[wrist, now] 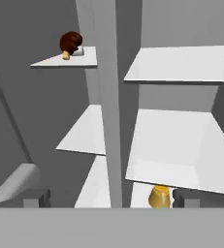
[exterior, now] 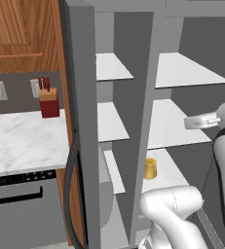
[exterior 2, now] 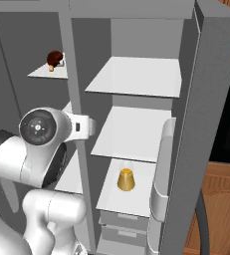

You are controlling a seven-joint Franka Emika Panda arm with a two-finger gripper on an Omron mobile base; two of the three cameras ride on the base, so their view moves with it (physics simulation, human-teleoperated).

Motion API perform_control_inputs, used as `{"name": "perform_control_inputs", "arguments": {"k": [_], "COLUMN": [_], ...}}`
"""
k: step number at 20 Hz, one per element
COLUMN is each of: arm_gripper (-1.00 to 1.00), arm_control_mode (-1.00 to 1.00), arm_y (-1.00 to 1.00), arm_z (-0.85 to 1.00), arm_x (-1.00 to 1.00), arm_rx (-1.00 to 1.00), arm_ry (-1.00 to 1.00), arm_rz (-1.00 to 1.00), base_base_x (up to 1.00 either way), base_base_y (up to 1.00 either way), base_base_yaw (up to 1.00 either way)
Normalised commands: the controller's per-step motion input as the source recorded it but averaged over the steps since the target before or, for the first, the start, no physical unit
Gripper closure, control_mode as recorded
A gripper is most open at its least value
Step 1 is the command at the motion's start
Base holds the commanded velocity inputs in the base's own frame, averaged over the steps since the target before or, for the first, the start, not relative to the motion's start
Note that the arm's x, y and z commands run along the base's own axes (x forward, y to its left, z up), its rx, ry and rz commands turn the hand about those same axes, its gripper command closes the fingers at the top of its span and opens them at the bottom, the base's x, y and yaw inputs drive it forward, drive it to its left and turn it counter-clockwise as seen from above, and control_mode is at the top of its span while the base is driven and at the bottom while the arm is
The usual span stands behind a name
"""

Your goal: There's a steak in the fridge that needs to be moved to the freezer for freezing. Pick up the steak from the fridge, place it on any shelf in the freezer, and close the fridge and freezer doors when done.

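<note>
On the top shelf (wrist: 72, 60) of the freezer (exterior 2: 49, 99), close to that shelf's front edge and nearer its outer wall side, the steak (wrist: 70, 43) is seen lying, w/ a paler block just behind it; in the right base view it (exterior 2: 54, 59) sits at the same spot, left of the vertical divider (exterior 2: 76, 124). The steak is judged small, light, soft and prob. a bit slick, w/ a rounded dark top and a tan stub below, so a hold across the rounded body from the shelf's open front would be favoured, w/ moderate squeeze, not on the stub. The gripper (wrist: 111, 199) is kept well apart from it, low in the hand view; its fingertips (wrist: 36, 198) are spread wide and nothing is held between them. Since the steak already rests in the narrower compartment, the placing step is judged done, and the doors are left to be shut. The fridge (exterior 2: 136, 124) is seen open, w/ broad white shelves and a yellow cup (exterior 2: 126, 180) near the front edge of its lowest shelf. Room is tight: the fridge door (exterior 2: 206, 124) stands edge-on at the right, the divider runs close to the arm, and the shelf fronts jut toward it. A freezer door (exterior: 80, 121) edge stands beside the marble counter (exterior: 24, 138).
</note>
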Motion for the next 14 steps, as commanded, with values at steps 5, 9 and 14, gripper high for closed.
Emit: {"name": "perform_control_inputs", "arguments": {"k": [5,9,14], "arm_gripper": [-1.0,-1.0,-1.0], "arm_control_mode": [-1.0,1.0,1.0], "arm_y": [0.01,0.19,0.0], "arm_z": [0.0,-0.04,0.0], "arm_x": [-0.21,-0.26,0.0], "arm_rx": [0.0,-0.01,0.0], "arm_ry": [0.01,0.0,0.0], "arm_rz": [0.19,-0.02,0.0], "base_base_x": [0.0,-0.1,-0.45], "base_base_y": [0.0,0.1,0.4], "base_base_yaw": [0.0,-0.02,-0.1]}}
